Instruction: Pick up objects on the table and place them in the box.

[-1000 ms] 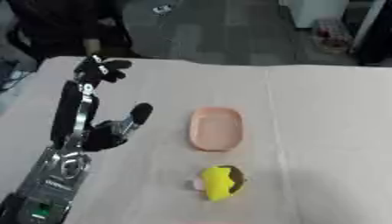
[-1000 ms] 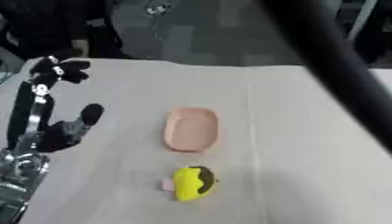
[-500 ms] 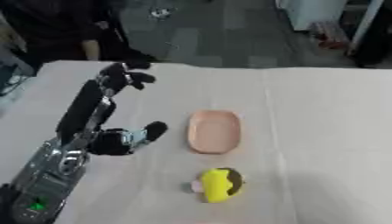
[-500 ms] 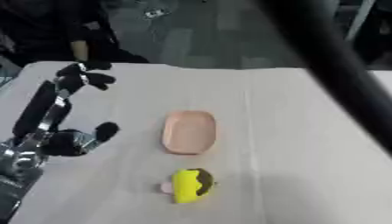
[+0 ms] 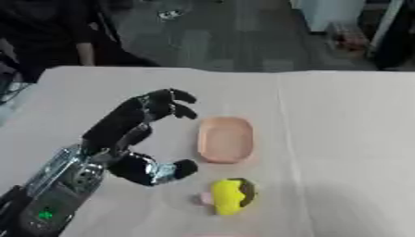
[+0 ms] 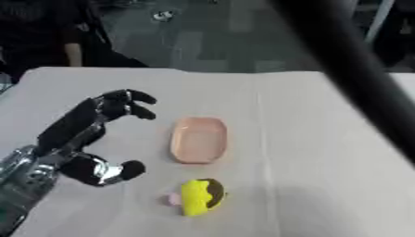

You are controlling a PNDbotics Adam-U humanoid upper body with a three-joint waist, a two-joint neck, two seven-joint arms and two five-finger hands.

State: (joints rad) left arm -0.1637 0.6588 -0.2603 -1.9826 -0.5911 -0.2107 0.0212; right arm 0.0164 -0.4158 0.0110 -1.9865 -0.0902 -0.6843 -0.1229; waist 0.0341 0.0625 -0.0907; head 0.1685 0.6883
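Left eye view: the left hand [image 5: 134, 134] hangs over the desk [image 5: 340, 139], left of a shallow pink rounded-square tray [image 5: 224, 139] and up-left of a yellow toy with a dark patch and a small pink part [image 5: 230, 196]. Its fingers [image 5: 172, 102] reach forward, slightly curled at the tips and spread, the thumb [image 5: 166, 170] set wide below them; the hand is open and holds nothing. No box shows in this view, so the drop point cannot be confirmed. Risk, as a judgement: the fingertips sit close beside the tray's near rim, and a sideways reach could push the light tray across the cloth instead of getting under it; the shallow lip offers little to pinch. The thumb is near the yellow toy, and a sweep toward the tray could knock the toy and set it rolling. Right eye view: the same hand [image 6: 77, 134] shows the forearm rising from the lower left, palm turned toward the tray [image 6: 198, 139], fingers apart from it. The toy [image 6: 198, 196] lies just below the tray, not touching it. A dark blurred bar [image 6: 356, 78] crosses the upper right; the right hand is not seen.
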